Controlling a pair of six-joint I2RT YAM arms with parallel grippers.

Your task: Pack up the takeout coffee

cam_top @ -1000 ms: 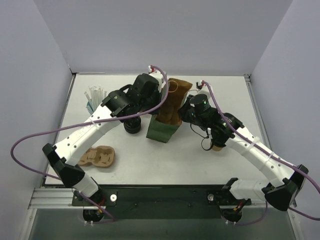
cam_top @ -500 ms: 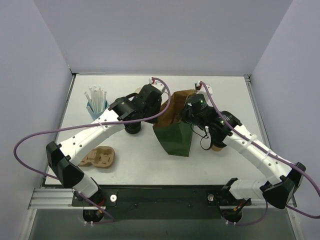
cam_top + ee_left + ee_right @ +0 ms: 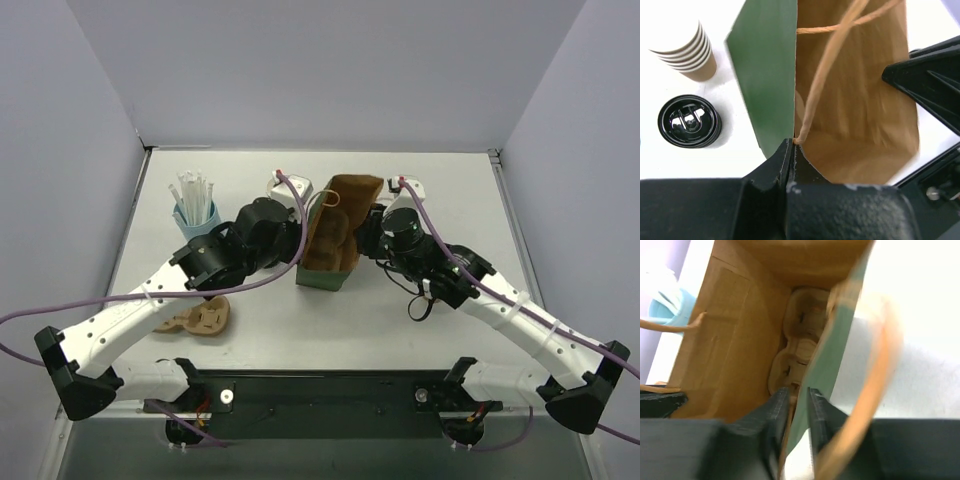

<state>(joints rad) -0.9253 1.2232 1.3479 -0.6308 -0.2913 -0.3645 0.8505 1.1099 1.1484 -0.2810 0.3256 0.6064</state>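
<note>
This looks like a robotics lab test cell, not a real café. A bare white bench (image 3: 400, 330) is boxed in by plain pale walls (image 3: 350, 70), and two robot arms, left (image 3: 150, 305) and right (image 3: 510, 315), are bolted to a metal rail (image 3: 100, 400) at its near edge. The coffee-shop goods are props: a paper bag (image 3: 322, 278), stacked cups (image 3: 687, 55), lids (image 3: 689, 121), straws (image 3: 193, 195) and a cup carrier (image 3: 200, 315).

Bright, even light casts soft shadows; glare spots the black lids (image 3: 689, 121) at nine o'clock in the left wrist view, and the handle (image 3: 888, 347) blurs at four o'clock in the right.
</note>
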